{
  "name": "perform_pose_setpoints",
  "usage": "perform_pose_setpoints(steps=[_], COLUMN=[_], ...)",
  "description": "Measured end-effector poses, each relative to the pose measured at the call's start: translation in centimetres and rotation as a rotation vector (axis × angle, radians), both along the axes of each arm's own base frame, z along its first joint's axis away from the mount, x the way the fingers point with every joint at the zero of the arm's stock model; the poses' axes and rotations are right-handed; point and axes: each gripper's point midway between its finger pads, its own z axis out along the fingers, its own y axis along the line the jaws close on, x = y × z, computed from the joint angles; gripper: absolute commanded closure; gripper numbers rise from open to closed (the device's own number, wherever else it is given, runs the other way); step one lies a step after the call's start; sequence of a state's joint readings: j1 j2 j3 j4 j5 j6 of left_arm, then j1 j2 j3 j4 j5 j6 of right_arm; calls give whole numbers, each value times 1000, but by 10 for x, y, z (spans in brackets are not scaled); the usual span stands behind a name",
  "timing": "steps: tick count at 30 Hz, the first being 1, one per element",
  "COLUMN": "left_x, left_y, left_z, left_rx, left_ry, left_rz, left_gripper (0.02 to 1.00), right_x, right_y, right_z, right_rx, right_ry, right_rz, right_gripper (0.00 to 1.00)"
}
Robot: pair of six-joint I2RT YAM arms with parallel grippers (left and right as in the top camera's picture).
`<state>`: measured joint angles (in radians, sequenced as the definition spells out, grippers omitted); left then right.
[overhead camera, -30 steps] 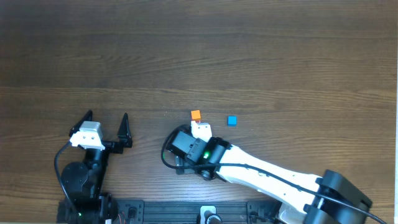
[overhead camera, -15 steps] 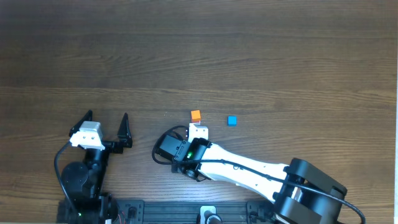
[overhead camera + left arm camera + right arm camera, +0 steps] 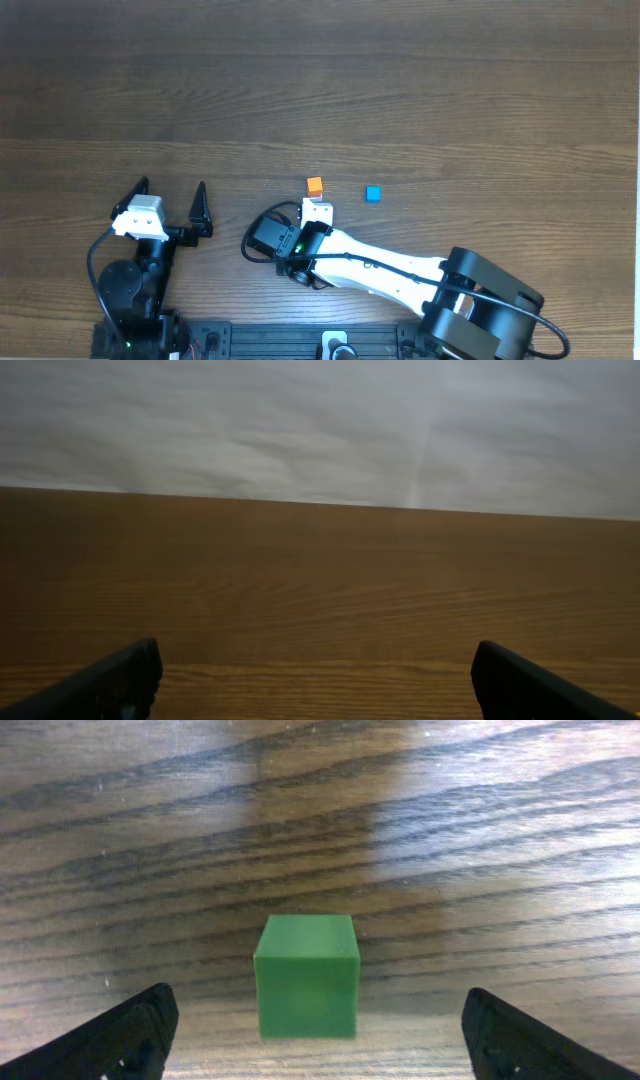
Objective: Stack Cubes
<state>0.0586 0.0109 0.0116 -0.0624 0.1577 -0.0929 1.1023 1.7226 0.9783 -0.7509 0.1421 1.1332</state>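
Top view: fixed overhead, straight down on tabletop (image 3: 400,80). Left wrist view: low, level, facing grey backdrop (image 3: 300,420). Right wrist view: close, tilted down. All share tabletop.

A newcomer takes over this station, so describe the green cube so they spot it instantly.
On the wooden table, follow the right arm to the right gripper near the middle. The green cube lies beneath it, lined up with the gap between its open fingers. It alone is green; the orange cube and blue cube lie clear of the gripper.
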Motion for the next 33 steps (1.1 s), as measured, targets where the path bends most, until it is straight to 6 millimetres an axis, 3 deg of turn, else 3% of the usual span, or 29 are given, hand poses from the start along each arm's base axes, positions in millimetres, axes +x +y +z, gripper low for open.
perform_pose_setpoints(steps=[10, 18, 33], left_x=[0, 0, 0], left_y=[0, 0, 0], left_z=[0, 0, 0], left_rx=[0, 0, 0], left_ry=[0, 0, 0], left_rz=[0, 0, 0], left_gripper=[18, 18, 18], right_x=[1, 2, 3], right_y=[1, 1, 0], right_z=[-2, -1, -1], right_rx=[3, -1, -2], right_ry=[-2, -11, -14], right_rz=[-9, -8, -12], right_gripper=[384, 529, 660])
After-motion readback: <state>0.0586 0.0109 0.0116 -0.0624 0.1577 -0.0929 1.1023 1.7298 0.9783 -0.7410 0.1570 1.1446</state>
